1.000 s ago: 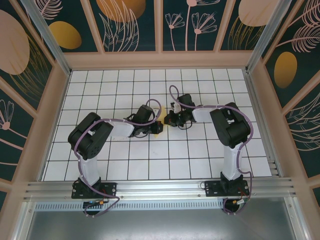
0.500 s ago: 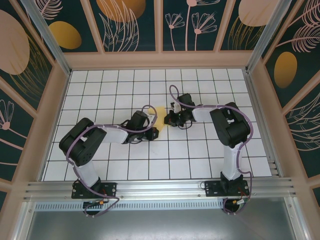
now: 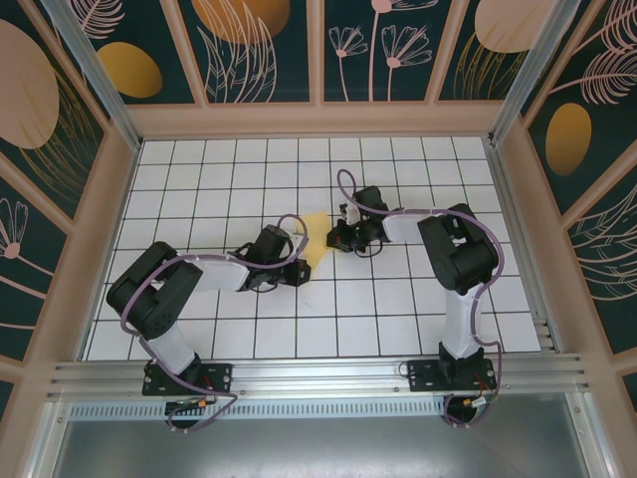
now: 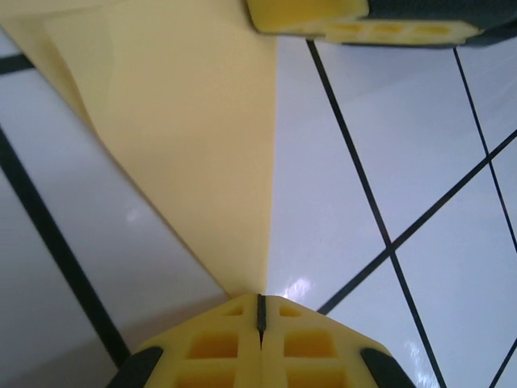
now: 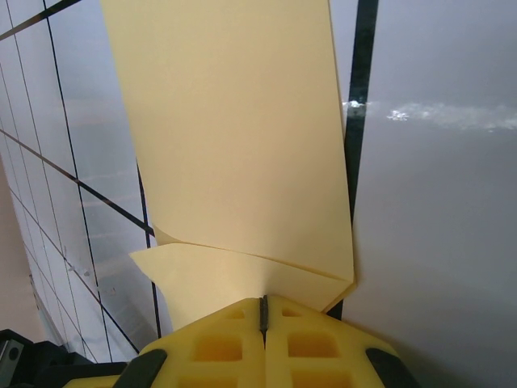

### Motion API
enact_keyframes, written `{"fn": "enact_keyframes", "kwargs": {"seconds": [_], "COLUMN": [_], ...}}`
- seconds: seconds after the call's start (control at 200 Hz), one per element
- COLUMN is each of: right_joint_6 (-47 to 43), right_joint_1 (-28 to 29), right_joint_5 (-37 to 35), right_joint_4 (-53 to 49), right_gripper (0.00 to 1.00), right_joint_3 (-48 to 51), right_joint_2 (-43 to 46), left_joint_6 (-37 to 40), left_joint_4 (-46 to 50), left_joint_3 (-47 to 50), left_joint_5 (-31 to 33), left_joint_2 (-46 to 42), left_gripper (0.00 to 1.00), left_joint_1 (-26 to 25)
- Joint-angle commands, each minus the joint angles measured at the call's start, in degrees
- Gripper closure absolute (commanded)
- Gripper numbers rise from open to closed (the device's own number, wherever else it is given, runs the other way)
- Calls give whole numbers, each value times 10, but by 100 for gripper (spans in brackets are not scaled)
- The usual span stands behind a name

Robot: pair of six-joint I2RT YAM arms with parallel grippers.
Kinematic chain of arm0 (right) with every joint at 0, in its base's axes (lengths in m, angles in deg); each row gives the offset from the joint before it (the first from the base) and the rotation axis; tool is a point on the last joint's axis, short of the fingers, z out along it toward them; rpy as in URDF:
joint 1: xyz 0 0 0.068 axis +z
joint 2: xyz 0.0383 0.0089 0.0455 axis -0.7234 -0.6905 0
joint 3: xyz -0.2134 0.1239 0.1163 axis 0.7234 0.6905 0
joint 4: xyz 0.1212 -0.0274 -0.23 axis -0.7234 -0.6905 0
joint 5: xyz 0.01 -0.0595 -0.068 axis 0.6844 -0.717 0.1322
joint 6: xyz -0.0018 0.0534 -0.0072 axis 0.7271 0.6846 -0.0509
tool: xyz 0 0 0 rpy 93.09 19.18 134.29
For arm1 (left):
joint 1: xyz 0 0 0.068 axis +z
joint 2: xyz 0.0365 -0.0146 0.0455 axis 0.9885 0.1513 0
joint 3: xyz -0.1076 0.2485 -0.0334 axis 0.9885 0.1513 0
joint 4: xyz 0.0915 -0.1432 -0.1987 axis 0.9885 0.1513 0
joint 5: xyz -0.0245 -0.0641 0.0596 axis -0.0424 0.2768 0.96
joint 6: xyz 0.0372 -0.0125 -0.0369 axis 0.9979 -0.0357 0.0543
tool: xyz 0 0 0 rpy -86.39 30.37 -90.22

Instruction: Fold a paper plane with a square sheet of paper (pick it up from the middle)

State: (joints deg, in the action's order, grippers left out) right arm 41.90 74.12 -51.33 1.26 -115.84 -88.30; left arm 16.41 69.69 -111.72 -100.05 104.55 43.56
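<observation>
Top external view: the yellow paper lies on the white grid table near its middle, between the two arms, with the left gripper at its near end and the right gripper at its right edge. Left wrist view: the left gripper has its yellow jaws pressed together, and the paper – already folded, with a crease along its left side – narrows to a point that ends right at their tips; whether the point is caught between them cannot be told. The right gripper's fingers sit at the paper's right edge. Right wrist view: the right gripper is likewise closed tight – its tips meet the paper where a folded flap overlaps the flat layer.
</observation>
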Motion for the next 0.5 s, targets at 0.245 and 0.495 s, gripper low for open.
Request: {"fn": "enact_keyframes", "kwargs": {"seconds": [0.245, 0.495], "right_joint_6": [27, 106], "right_joint_1": [12, 32], "right_joint_5": [-68, -85], "right_joint_4": [-53, -2], "right_gripper": [100, 100], "right_joint_3": [44, 75], "right_joint_2": [4, 95], "left_joint_6": [-34, -155], "left_joint_4": [69, -80], "left_joint_3": [-16, -2], "left_joint_5": [45, 76], "left_joint_2": [-79, -73], "left_gripper": [99, 100], "left_joint_1": [-3, -4]}}
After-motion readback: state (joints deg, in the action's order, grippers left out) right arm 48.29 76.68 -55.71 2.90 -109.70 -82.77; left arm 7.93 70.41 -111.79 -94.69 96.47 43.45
